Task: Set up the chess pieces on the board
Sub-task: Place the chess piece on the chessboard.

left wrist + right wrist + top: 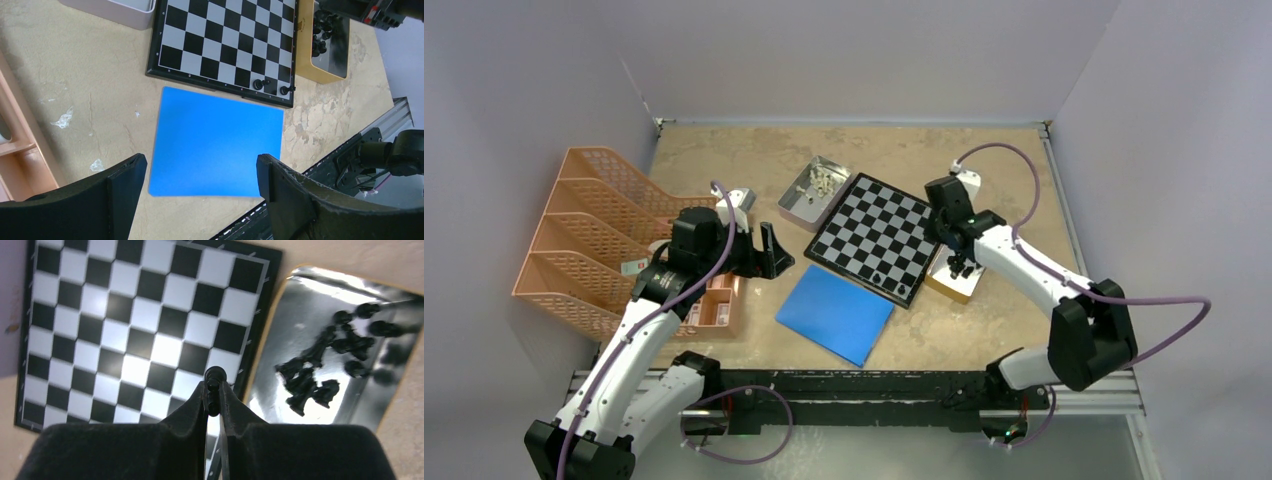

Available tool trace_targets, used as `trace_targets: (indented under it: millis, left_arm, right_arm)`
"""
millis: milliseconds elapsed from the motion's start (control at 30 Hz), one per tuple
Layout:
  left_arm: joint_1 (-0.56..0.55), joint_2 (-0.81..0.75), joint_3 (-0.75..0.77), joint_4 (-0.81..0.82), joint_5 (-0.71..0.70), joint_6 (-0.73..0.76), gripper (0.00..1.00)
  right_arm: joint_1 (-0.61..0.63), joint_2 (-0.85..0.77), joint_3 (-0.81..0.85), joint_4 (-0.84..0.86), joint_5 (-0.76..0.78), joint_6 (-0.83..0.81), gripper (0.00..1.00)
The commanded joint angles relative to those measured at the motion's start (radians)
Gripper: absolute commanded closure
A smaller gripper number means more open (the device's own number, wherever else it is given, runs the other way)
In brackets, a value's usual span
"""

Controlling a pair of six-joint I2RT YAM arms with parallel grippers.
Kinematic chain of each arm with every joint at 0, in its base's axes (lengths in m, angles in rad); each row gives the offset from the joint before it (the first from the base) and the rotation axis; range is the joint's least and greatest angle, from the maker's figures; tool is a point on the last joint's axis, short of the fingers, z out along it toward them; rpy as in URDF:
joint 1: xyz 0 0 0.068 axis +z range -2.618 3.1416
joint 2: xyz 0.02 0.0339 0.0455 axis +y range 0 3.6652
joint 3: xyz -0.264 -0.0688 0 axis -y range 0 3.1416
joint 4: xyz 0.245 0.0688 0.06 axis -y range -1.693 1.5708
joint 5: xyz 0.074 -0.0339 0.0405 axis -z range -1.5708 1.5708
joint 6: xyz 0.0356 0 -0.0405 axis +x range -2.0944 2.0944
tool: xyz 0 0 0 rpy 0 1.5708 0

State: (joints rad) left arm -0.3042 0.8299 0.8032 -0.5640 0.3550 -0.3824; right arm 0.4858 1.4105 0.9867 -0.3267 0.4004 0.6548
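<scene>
Black piece (215, 374) is pinched in the right claw (214, 392) above the board (125, 335) edge; so slight a hold could let it topple on release, while the left claw (200, 167) gapes wide

board (877, 238) at mid counter (724, 160); two chess pieces (258, 84) on its near edge row; sheet (835, 313) just before it; tin (802, 205) behind its left corner; tray (957, 288) just beside its right edge; rack (574, 240) far left.
</scene>
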Motion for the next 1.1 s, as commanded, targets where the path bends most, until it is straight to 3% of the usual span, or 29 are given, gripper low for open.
trace_targets:
  millis: [0,200,733,1067]
  left_arm:
    - [-0.006,-0.008,0.005,0.026,0.005,0.005,0.19]
    - [-0.006,-0.01,0.005,0.027,0.009,0.007,0.19]
    - [-0.006,-0.003,0.005,0.028,0.012,0.007,0.19]
    - [-0.006,0.001,0.005,0.029,0.01,0.007,0.19]
  right_arm:
    - [-0.111,-0.041,-0.027,0.022,0.051,0.044,0.92]
    - [-0.21,-0.012,-0.101,0.113,0.019,0.027,0.92]
    - [-0.231,0.159,-0.131,0.225,0.041,0.048,0.9]
    - [-0.231,0.152,-0.137,0.216,0.018,0.045,0.76]
